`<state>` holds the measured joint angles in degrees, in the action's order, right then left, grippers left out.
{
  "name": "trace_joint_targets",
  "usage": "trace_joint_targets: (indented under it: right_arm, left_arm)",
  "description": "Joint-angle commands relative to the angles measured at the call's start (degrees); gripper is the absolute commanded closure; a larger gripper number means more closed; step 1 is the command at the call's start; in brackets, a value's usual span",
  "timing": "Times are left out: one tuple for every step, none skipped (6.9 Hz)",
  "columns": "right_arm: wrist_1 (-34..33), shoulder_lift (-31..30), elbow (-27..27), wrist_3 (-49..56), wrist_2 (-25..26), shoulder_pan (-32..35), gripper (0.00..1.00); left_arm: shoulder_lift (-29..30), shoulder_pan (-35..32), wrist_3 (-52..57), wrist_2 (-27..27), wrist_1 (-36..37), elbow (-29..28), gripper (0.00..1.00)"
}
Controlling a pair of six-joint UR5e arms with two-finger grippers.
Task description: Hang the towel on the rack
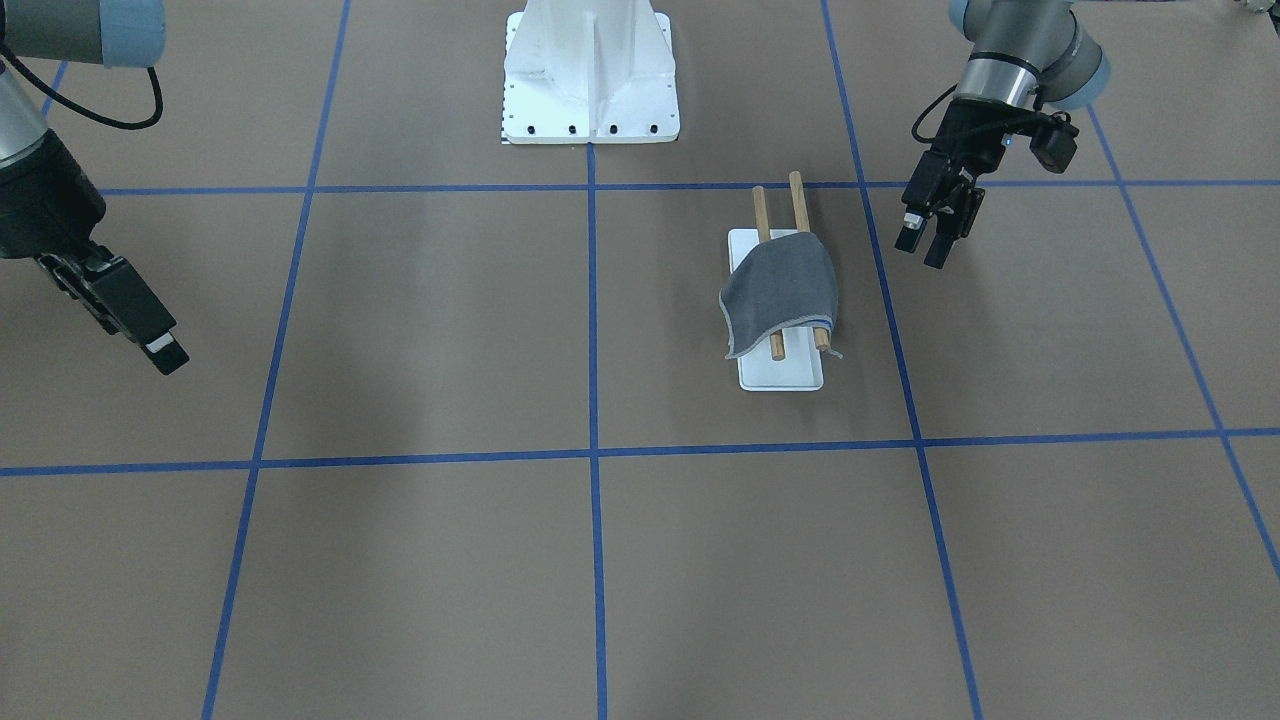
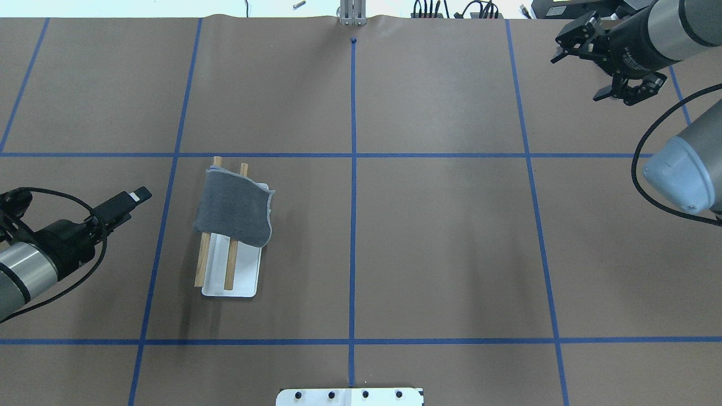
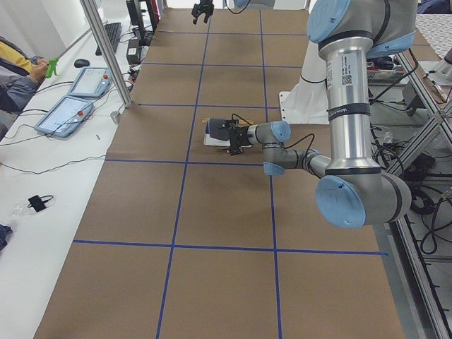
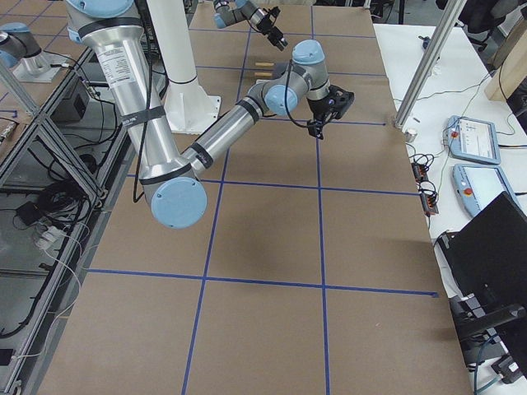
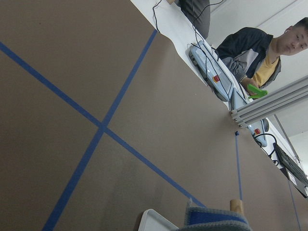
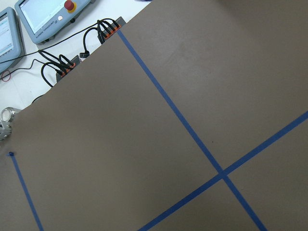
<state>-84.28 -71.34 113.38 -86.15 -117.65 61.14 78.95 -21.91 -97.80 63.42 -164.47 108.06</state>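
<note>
The dark-grey towel [image 1: 780, 285] lies draped over both wooden dowels [image 1: 797, 195] of the rack, whose white base plate [image 1: 780, 372] shows below it. In the overhead view the towel [image 2: 234, 208] covers the far half of the rack [image 2: 242, 270], with one side hanging over the right dowel. My left gripper [image 1: 930, 245] hovers beside the rack, apart from it, open and empty; it also shows in the overhead view [image 2: 135, 197]. The left wrist view shows the towel's blue underside [image 5: 216, 219]. My right gripper [image 2: 576, 78] is open and empty at the far right, away from the rack.
The large white bolted pedestal [image 1: 590, 80] stands at the robot's side of the table. Blue tape lines grid the brown table cover. An operator [image 5: 269, 53] sits beyond the far edge, with control tablets [image 3: 67, 113] and cables there.
</note>
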Motion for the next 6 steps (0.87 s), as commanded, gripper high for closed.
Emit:
trace_joint_targets:
  right_arm:
    - [0.08, -3.35, 0.0, 10.59, 0.05, 1.78, 0.0]
    - [-0.01, -5.28, -0.18, 17.78, 0.05, 3.45, 0.0]
    - [-0.19, -7.57, -0.27, 25.25, 0.05, 4.94, 0.0]
    - [-0.01, -9.24, -1.4, 31.33, -0.64, 6.78, 0.0]
    - [0.16, -11.26, -2.89, 38.53, -3.7, 9.24, 0.0]
    - [-0.01, -12.67, -4.65, 47.3, -6.08, 12.48, 0.0]
  left_arm:
    - [-0.03, -6.69, 12.67, 4.58, 1.24, 0.32, 0.02]
    - [0.24, -15.88, 18.03, 13.39, 4.21, -1.69, 0.02]
    - [1.02, -27.11, 28.7, 24.44, 9.9, -2.49, 0.02]
    - [4.51, -37.49, 39.34, 36.56, 19.44, -3.8, 0.02]
    - [6.98, -44.55, 51.1, 44.51, 32.41, -4.6, 0.02]
    - [7.53, -50.63, 69.32, 46.86, 39.42, -5.48, 0.02]
